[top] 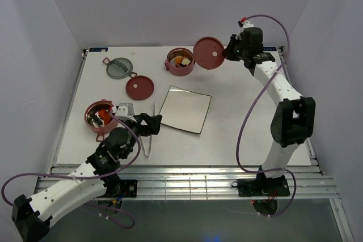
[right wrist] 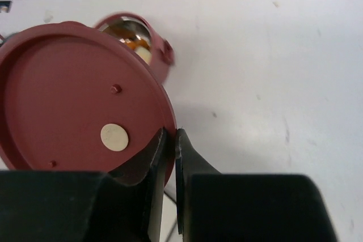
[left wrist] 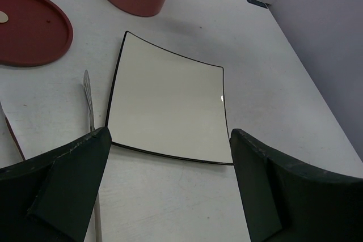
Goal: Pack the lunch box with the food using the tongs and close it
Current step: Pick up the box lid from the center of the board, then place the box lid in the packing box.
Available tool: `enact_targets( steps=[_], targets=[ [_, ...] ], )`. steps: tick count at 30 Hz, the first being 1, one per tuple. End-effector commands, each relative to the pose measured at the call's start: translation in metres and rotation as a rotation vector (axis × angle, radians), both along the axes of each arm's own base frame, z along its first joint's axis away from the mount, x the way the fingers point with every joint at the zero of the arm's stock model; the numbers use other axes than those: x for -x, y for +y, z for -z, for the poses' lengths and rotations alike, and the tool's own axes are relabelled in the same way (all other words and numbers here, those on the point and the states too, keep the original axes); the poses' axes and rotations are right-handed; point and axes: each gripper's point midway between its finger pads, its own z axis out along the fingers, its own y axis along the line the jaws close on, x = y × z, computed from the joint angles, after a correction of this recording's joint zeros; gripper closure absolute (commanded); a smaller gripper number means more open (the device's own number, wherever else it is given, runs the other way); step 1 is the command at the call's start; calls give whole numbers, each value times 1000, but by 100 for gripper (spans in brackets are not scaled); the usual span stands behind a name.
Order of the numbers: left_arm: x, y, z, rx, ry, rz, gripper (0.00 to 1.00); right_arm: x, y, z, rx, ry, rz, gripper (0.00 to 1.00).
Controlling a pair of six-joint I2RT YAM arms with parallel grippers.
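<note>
My right gripper is shut on the rim of a flat red disc lid, which it holds tilted just right of the far bowl of the lunch box. In the right wrist view the fingers pinch the lid's edge, and the bowl with food shows behind it. A second bowl at the near left holds orange food. My left gripper is open with nothing in it, well above the table. The tongs lie beside its left finger.
A square plate lies mid-table, just ahead of the left gripper. Another red lid and the grey-green top lid rest at the back left. White walls enclose the table on three sides.
</note>
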Motion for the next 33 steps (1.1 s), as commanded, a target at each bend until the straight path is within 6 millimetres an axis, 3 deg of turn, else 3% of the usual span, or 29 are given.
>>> enact_targets(
  steps=[1, 2, 3, 4, 5, 6, 8, 9, 14, 22, 33],
  targets=[
    [-2, -5, -1, -2, 6, 8, 4, -43, 51, -37, -40, -101, -58, 92],
    [-2, -6, 3, -14, 18, 10, 4, -52, 58, -40, -47, -106, -62, 92],
    [-3, -7, 3, -18, 21, 11, 4, -66, 71, -19, -51, -68, -66, 92],
    [-3, -7, 2, -16, 20, 11, 4, -78, 78, -43, -71, -122, -65, 92],
    [-3, -7, 3, -20, 22, 11, 4, -85, 84, -45, -84, -132, -67, 92],
    [-4, -7, 3, -22, 19, 9, 4, -96, 93, -26, -88, -113, -71, 92],
    [-4, -6, 3, -26, 20, 3, 4, -111, 103, -39, -133, -177, -64, 92],
    [-4, -5, 3, -25, 19, 1, 4, -117, 109, -27, -143, -169, -63, 92],
    [-2, -3, -1, -13, 8, 3, 4, -127, 126, -11, -210, -224, -40, 92],
    [-3, -2, 1, -18, 10, -6, 4, -141, 152, 35, -212, -200, -38, 92],
    [-2, -2, 1, -16, 10, -5, 4, -151, 149, 79, -177, -187, -1, 91]
  ],
)
